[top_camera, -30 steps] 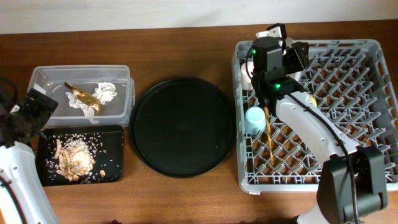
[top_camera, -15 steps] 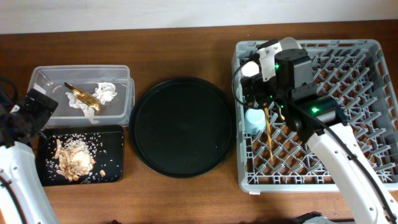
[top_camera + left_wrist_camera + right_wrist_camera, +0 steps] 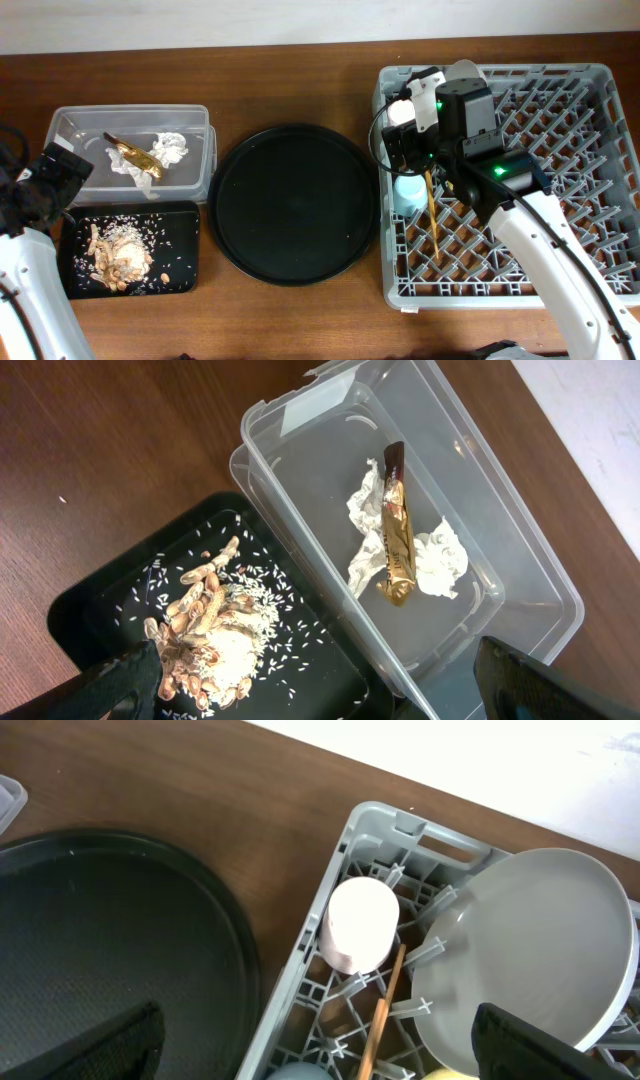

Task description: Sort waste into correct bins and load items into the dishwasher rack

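Tub (image 3: pixel 300 490) label (image 3: pixel 305 405): nothing you can read. Left claw (image 3: pixel 330 690) gapes; right claw (image 3: pixel 320 1045) newly apart over rack's (image 3: pixel 300 960) pink cup (image 3: pixel 358 925).

Round black tray (image 3: pixel 295 205), large, raised rim, finely textured floor: lying flat at mid-table. Wooden table (image 3: pixel 300 80), dark brown, grain running lengthwise: carrying the tray. White surface (image 3: pixel 200 20): running as a pale strip along the table's far edge.
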